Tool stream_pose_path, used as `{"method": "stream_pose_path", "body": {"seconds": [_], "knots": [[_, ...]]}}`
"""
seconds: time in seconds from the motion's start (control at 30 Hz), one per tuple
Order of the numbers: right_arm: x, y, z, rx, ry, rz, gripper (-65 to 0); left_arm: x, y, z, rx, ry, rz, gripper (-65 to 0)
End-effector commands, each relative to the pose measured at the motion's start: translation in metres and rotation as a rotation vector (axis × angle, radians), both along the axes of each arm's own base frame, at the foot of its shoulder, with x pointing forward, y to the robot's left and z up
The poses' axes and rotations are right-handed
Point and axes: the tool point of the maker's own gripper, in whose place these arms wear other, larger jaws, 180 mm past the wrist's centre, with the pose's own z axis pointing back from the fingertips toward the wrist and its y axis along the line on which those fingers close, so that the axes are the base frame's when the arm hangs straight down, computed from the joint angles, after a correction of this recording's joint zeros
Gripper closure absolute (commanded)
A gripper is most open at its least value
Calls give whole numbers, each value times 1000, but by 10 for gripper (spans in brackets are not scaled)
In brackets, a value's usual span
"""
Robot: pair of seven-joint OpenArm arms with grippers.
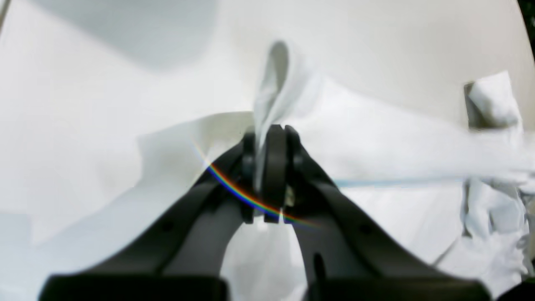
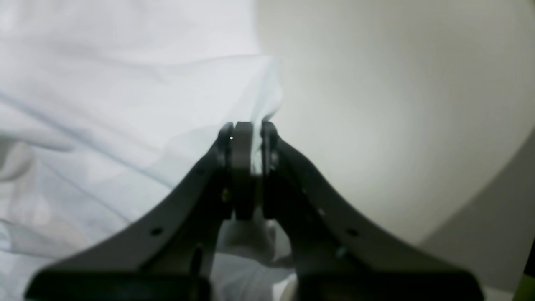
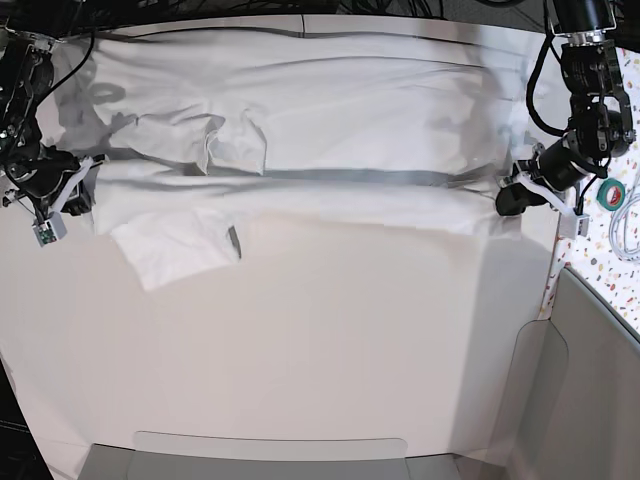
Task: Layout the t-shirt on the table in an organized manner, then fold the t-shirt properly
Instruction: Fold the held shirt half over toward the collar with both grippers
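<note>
Cloth is stretching across the far half of the table (image 3: 320,350): the t-shirt's near edge is being held up off the table as a wide white band, reaching from one arm to the other in the base view. A long fold line is running through it from left to right, and one short sleeve (image 3: 175,245) is hanging out toward the near side, down from the lifted cloth.

The left gripper (image 1: 267,138) is pinching a raised edge of the t-shirt (image 1: 376,138) between its dark fingers (image 1: 273,163); the fingers are pressed together and a loop of cloth is standing up above them. In the base view this gripper (image 3: 508,197) is sitting at the right end of the cloth, near the table edge.

The right gripper (image 2: 246,138) is also clamping the t-shirt (image 2: 125,104); its fingers (image 2: 242,167) are together with a thin edge of white cloth between them, and bare table (image 2: 397,104) is showing on the right of it. In the base view it (image 3: 75,180) is holding the left end of the cloth.

A speckled strip (image 3: 620,250) with a green tape roll (image 3: 612,193) is lying beside the table at the right.
</note>
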Motion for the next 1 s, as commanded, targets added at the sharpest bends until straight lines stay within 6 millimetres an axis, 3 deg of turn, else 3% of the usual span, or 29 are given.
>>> {"method": "stream_pose_path", "body": {"seconds": [0.0, 0.17, 0.43, 0.6, 0.97], "knots": [[4, -7, 16, -23, -49, 1, 0, 7, 10, 16, 24, -46, 8, 0], [-17, -16, 6, -35, -6, -21, 0, -10, 12, 2, 25, 25, 1, 0], [-29, -14, -11, -21, 48, -28, 0, -25, 8, -11, 22, 91, -21, 0], [-34, -27, -26, -40, 102, -65, 0, -31, 4, -17, 7, 106, -18, 0], [-38, -11, -45, -100, 171, 10, 0, -46, 4, -28, 8, 149, -19, 0]]}}
